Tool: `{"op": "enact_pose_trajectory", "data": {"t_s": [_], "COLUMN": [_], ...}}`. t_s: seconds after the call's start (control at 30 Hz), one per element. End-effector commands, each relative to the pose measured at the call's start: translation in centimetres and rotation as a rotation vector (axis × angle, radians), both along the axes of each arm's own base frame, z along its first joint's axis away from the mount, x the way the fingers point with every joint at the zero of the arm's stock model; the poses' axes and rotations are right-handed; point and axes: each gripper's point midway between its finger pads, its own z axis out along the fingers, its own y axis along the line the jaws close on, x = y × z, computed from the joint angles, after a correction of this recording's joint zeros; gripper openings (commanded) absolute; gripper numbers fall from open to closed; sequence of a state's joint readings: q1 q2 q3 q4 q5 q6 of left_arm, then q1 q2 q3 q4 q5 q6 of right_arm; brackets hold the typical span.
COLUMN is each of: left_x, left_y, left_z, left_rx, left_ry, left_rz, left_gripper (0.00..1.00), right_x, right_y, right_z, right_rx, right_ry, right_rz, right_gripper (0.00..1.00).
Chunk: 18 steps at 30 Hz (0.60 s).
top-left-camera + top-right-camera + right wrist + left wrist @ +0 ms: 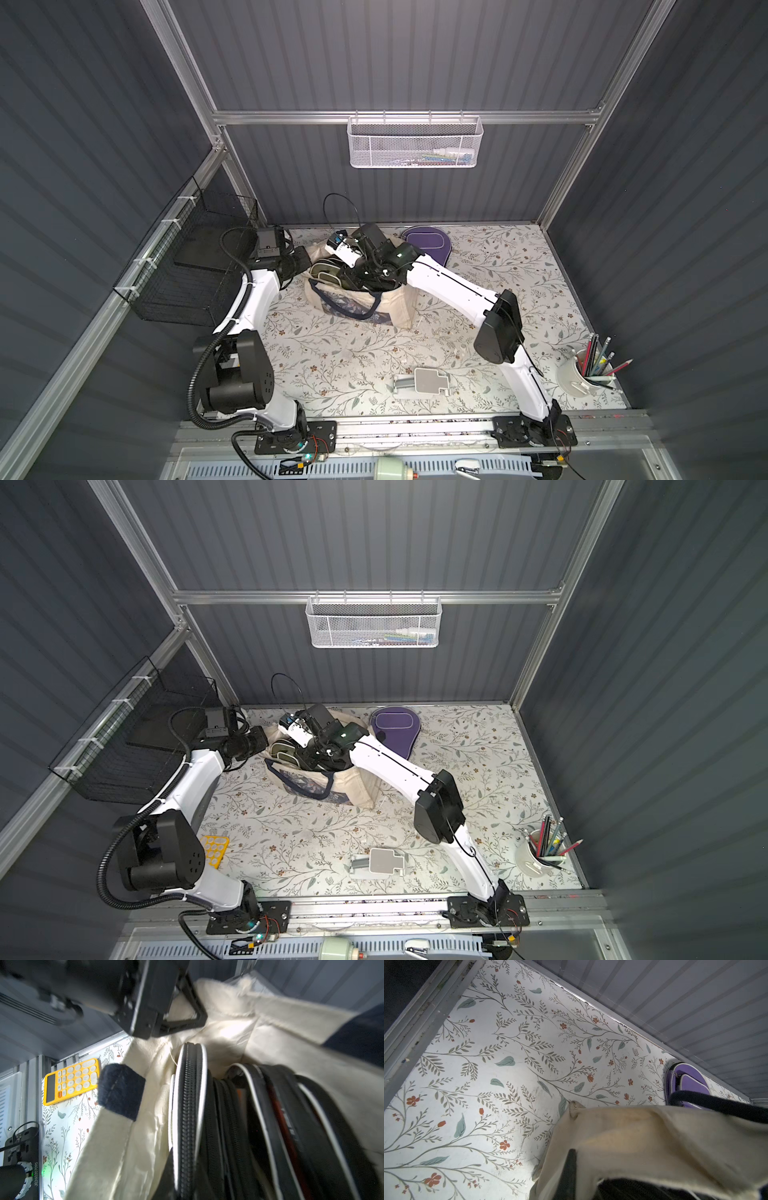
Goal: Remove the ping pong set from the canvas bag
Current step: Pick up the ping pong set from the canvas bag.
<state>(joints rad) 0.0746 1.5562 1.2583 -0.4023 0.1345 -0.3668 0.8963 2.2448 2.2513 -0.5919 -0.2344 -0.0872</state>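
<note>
Closed tight at the left gripper (308, 261), with a fold of the cream rim of the canvas bag (399, 305) pinched between the fingers (195, 997); plain enough in the right wrist view. Closed too at the right gripper (355, 283), down inside the bag's mouth. Most likely the edge of a black zip case sits between those jaws, though the wrist view there shows no fingertip clearly.

Right under and around that gripper: upright black zip cases (188, 1105) with white piping, packed side by side inside the bag. Likely the ping pong set, not yet out.

Just beside the left grip, on the rim: a navy strap end (120, 1091), sewn on.

Below both grippers: the bag itself, standing open-mouthed on the floral table (332, 361). Navy print (347, 305) on the wall facing the arm bases, with a navy handle (376, 301) drooping over it.

Beyond the right gripper, toward the back wall and just beside the bag: a purple paddle-shaped case (426, 245), lying flat.

Well away from both grippers, nearer the arm bases:
- a yellow calculator (215, 850) on the left arm's side
- a pale grey bracket (422, 380) in the middle
- a white cup of pencils (584, 376) on the right arm's side
</note>
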Motion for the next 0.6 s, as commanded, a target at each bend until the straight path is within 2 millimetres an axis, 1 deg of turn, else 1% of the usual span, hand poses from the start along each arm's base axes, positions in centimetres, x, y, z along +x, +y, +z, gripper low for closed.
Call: {"op": "enact_pose_trajectory", "data": {"t_s": [0.0, 0.1, 0.27, 0.37, 0.4, 0.57], "left_x": [-0.6, -0.6, -0.5, -0.6, -0.5, -0.6], "left_y": [2.2, 2.2, 2.2, 2.2, 2.2, 2.2], "left_z": [-1.9, -1.9, -1.9, -1.9, -1.9, -2.0], "left_rx": [0.053, 0.053, 0.052, 0.051, 0.053, 0.052], "left_ry": [0.065, 0.065, 0.065, 0.064, 0.063, 0.065], "left_rz": [0.060, 0.061, 0.060, 0.061, 0.060, 0.059], "left_gripper": [0.00, 0.00, 0.00, 0.00, 0.00, 0.00], "right_x": [1.0, 1.2, 1.0, 0.5, 0.3, -0.6], "right_y": [-2.1, -3.2, -4.7, -5.7, -6.1, -8.5], "right_z": [7.6, 9.7, 12.9, 15.7, 16.9, 21.8], "right_rx": [0.101, 0.122, 0.175, 0.224, 0.245, 0.329], "right_ry": [-0.126, -0.152, -0.189, -0.216, -0.228, -0.283], "right_rz": [-0.075, -0.106, -0.144, -0.167, -0.175, -0.224], "right_gripper": [0.00, 0.00, 0.00, 0.00, 0.00, 0.00]}}
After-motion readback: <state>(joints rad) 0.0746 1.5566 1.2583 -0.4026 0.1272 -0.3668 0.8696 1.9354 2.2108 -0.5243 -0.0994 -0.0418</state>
